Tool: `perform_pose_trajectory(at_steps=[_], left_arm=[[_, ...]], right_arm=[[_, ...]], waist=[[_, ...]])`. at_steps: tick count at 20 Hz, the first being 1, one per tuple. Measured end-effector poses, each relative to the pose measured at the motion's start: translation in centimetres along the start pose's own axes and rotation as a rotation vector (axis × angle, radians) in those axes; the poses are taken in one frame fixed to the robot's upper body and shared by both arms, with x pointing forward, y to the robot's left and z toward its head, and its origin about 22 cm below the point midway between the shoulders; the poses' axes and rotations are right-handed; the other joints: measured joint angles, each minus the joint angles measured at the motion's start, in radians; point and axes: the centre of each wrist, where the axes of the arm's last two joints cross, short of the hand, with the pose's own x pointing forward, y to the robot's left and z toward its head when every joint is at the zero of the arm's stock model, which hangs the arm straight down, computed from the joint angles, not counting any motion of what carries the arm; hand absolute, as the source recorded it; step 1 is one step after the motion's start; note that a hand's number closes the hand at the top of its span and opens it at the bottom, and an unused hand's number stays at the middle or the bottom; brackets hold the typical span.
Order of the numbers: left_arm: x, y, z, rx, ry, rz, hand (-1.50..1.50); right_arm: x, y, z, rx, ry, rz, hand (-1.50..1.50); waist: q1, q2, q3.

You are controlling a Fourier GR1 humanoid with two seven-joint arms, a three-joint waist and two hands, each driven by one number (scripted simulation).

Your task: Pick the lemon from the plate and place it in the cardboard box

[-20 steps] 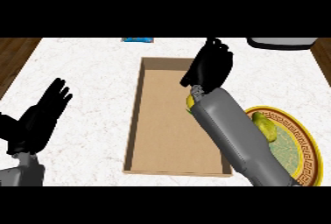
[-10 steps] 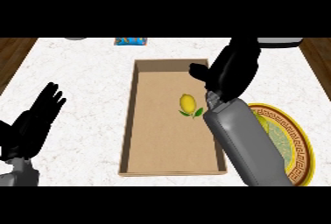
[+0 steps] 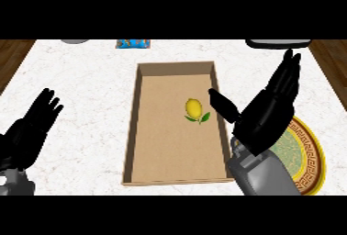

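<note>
Right robot hand hovers at 3 o'clock, fingers straight and spread, holding nothing, above the right wall of the cardboard box. Inside the box lies the lemon, at 9 o'clock from the thumb. At 4 o'clock sits the plate; the left robot hand rests open at 8 o'clock.

No legible text, label, brand, number or sign in view. Small blue packet at far edge of white marbled surface: print too blurred to read. Round green plate with gold rim: meander border, ornament only. Brown cardboard box: plain walls.
</note>
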Motion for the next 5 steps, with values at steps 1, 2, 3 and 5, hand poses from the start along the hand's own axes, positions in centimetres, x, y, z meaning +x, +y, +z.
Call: perform_pose_trajectory(at_steps=[1, 2, 3, 5], left_arm=[[0.1, -0.1, 0.0, -0.002, -0.001, 0.001, 0.0], [0.0, 0.0, 0.2, -0.004, 0.0, 0.005, 0.0], [0.2, 0.0, 0.2, -0.001, -0.001, 0.004, 0.0], [0.1, 0.0, 0.5, -0.002, -0.002, 0.009, 0.0]], right_arm=[[-0.5, -0.5, 0.5, -0.004, -0.002, -0.006, -1.5], [-0.9, -1.1, 1.1, -0.007, -0.002, -0.013, -1.5], [-1.3, -1.6, 1.6, -0.008, -0.002, -0.02, -1.5], [-2.3, -2.7, 2.9, -0.01, -0.002, -0.023, -1.5]], waist=[[0.0, 0.001, 0.0], [0.001, 0.001, 0.0], [0.002, 0.002, 0.0], [0.001, 0.003, 0.0]])
